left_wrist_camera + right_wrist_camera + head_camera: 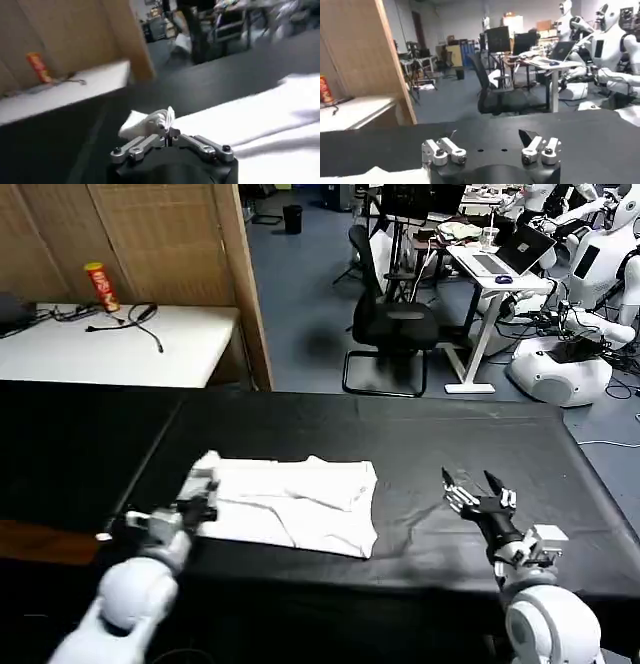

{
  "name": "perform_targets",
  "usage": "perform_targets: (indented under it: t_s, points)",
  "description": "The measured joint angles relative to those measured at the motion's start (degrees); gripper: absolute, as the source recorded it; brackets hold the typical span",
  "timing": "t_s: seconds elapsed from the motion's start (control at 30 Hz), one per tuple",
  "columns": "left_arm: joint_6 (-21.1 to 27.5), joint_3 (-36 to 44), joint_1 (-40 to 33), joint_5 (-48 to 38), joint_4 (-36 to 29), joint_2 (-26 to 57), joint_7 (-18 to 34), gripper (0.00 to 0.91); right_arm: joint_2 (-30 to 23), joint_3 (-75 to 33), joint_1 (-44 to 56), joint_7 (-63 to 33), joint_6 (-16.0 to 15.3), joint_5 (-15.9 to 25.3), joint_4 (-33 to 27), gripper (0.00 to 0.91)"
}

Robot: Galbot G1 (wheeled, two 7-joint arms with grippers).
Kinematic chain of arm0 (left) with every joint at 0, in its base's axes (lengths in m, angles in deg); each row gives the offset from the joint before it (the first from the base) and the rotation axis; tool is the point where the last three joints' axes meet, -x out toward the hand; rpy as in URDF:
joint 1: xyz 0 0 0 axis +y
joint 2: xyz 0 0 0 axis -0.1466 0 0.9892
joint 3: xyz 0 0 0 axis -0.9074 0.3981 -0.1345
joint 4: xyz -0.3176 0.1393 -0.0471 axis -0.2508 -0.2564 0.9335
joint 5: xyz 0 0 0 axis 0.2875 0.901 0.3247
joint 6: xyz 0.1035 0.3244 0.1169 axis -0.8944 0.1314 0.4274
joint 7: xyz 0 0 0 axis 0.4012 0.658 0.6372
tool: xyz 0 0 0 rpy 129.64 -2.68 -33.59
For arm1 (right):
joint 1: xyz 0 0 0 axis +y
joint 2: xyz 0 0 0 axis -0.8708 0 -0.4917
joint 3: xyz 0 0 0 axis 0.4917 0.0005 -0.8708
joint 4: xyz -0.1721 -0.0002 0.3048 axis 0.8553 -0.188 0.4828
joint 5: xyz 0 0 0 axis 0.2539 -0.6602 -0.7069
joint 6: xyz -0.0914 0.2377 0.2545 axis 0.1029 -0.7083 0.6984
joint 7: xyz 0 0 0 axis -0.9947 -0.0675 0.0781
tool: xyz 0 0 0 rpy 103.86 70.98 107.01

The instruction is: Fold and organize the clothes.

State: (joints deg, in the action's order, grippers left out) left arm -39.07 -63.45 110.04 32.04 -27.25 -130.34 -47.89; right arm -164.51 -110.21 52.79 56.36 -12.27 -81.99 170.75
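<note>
Your left gripper [203,490] is pinched on the far-left corner of the T-shirt [300,504], which lies partly folded on the black table [420,434]. If that thin pinch slips mid-pull, the fold probably collapses. Your right gripper [478,490] hovers spread wide, well apart from the cloth. Bare tabletop lies all around the shirt.

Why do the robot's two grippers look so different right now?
The left gripper is shut, pinching the white T-shirt's corner; the right gripper is open and holds nothing. The left sits at the shirt's edge; the right hovers over bare black table, apart from the shirt. The left is low, near the table; the right is higher.
</note>
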Motion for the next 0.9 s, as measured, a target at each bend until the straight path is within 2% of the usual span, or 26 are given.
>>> perform_targets:
  t_s: [0.13,0.43,0.63,0.9]
  points:
    - [0.7,5.8,-1.2,-3.5,-0.8,-4.1,1.1,0.0,-0.4,-0.6,1.2,0.1,0.2,0.8,0.0,0.878]
    - [0.2,14.5,-4.5,-1.3,2.4,-13.2,1.0,0.0,-1.2,-0.6,2.5,0.3,0.4,2.1,0.0,0.878]
    - [-1.0,16.0,-5.3,-0.3,5.2,-16.3,0.9,0.0,-1.1,-0.5,2.9,0.6,0.4,2.1,0.1,0.878]
    - [-1.0,16.6,-5.0,-0.3,5.6,-18.0,1.0,0.0,-1.2,0.5,1.9,0.7,0.4,3.0,-0.6,0.878]
